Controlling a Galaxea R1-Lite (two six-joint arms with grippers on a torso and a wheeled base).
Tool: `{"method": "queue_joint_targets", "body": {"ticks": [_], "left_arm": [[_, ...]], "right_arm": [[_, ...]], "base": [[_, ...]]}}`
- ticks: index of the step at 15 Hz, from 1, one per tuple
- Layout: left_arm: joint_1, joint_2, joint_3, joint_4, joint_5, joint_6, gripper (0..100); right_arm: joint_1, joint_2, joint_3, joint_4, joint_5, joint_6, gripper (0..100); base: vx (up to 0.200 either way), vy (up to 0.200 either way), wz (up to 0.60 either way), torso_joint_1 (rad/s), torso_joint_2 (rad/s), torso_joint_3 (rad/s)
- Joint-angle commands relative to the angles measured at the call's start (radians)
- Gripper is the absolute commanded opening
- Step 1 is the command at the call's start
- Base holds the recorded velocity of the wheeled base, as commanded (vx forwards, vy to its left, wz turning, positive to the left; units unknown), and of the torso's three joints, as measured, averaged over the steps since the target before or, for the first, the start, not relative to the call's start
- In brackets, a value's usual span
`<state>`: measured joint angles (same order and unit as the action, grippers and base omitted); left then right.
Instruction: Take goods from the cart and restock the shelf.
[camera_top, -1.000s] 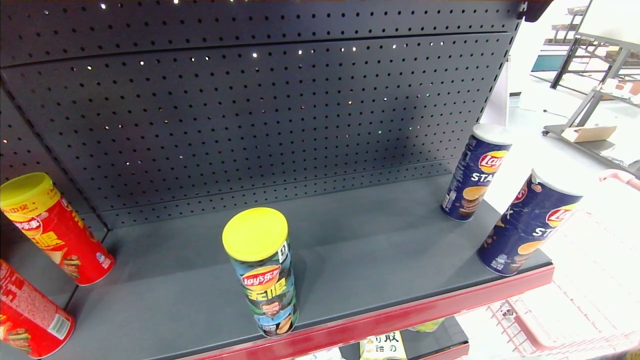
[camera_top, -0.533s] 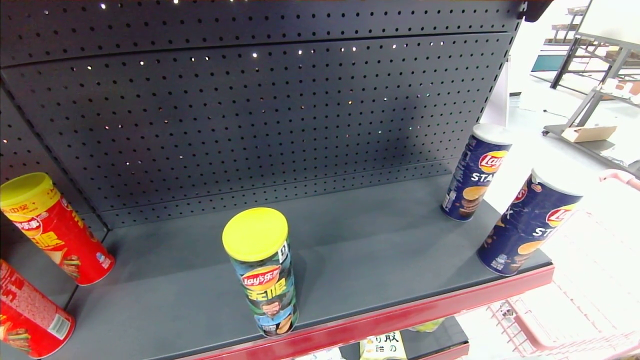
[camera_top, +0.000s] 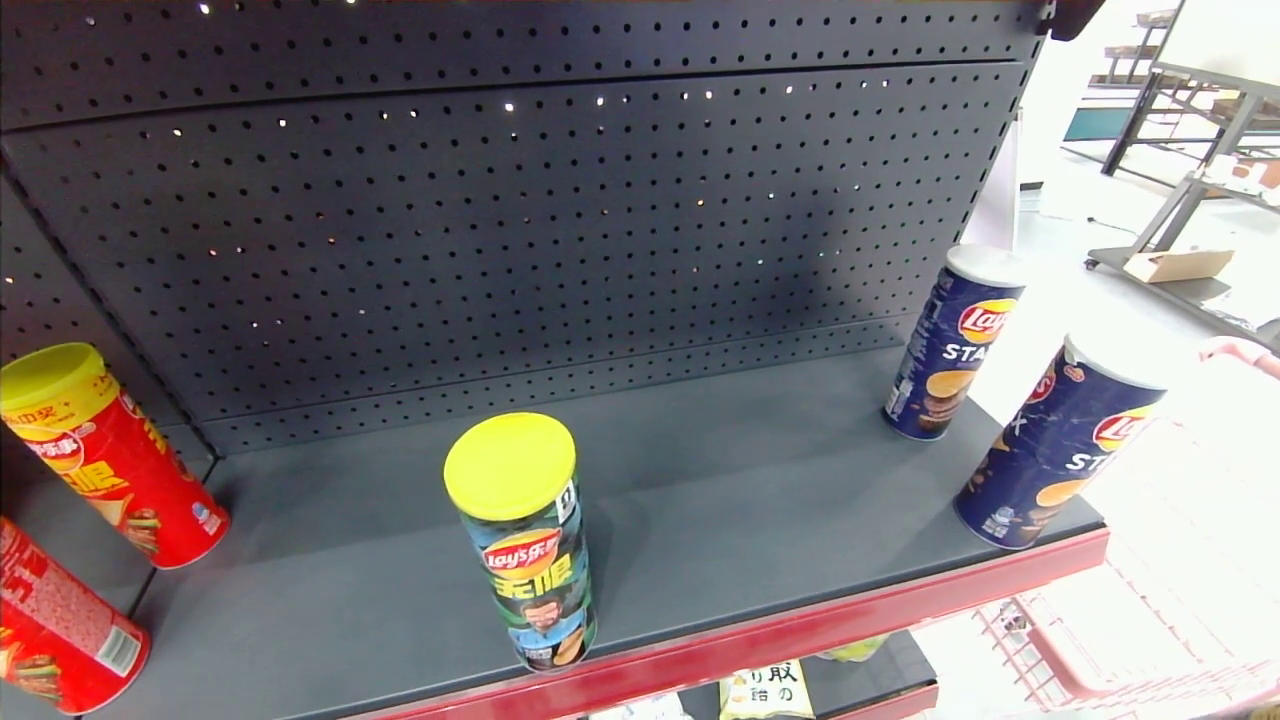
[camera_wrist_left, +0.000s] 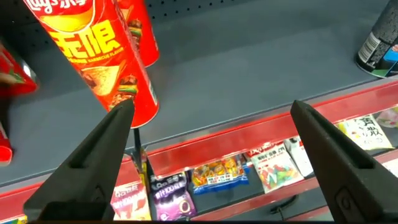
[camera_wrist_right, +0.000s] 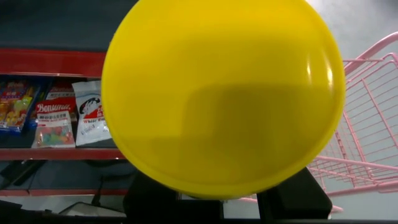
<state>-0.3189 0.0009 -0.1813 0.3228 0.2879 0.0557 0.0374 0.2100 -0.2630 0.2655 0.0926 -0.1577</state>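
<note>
A can's round yellow lid (camera_wrist_right: 224, 93) sits close before the right wrist camera, with my right gripper (camera_wrist_right: 224, 200) shut on the yellow-lidded can below it. Behind it stands the pink cart (camera_wrist_right: 367, 143). My left gripper (camera_wrist_left: 211, 106) hangs open with nothing in it, in front of the shelf's red front edge (camera_wrist_left: 249, 134) and near a red can (camera_wrist_left: 106, 56). On the dark shelf (camera_top: 700, 520) stand a green can with a yellow lid (camera_top: 525, 545), two blue cans (camera_top: 950, 345) (camera_top: 1060, 445) at the right end and two red cans (camera_top: 105, 460) (camera_top: 50, 625) at the left.
The perforated back panel (camera_top: 520, 230) closes the shelf behind. A wide bare stretch lies between the green can and the blue cans. Snack packets (camera_wrist_left: 217, 174) fill the lower shelf. The pink cart (camera_top: 1150, 620) stands right of the shelf's end.
</note>
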Motion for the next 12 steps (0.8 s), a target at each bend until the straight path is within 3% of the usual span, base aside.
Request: {"method": "queue_joint_targets", "body": {"ticks": [1,2,7,11,12], "left_arm": [[0.000,-0.001,-0.001,-0.001,0.001,0.001,100],[0.000,-0.001,-0.001,-0.001,-0.001,0.001,100],[0.000,-0.001,0.000,-0.001,-0.003,0.012,100],[0.000,-0.001,0.000,-0.001,-0.003,0.013,100],[0.000,-0.001,0.000,-0.001,-0.003,0.013,100]], "right_arm": [[-0.001,0.002,-0.001,0.000,-0.005,-0.008,0],[-0.001,0.000,-0.001,0.000,-0.010,-0.016,0],[-0.001,-0.008,0.002,-0.002,-0.020,-0.019,0],[-0.001,-0.008,0.005,-0.002,-0.020,-0.019,0],[0.001,-0.008,0.007,-0.003,-0.020,-0.019,0]], "base": [[-0.200,0.000,0.00,0.022,0.01,-0.002],[-0.200,0.000,0.00,0.002,0.00,0.002],[0.000,0.000,0.00,0.000,0.00,0.000],[0.000,0.000,0.60,0.004,0.00,0.005],[0.000,0.000,0.00,0.000,0.00,0.000]]}}
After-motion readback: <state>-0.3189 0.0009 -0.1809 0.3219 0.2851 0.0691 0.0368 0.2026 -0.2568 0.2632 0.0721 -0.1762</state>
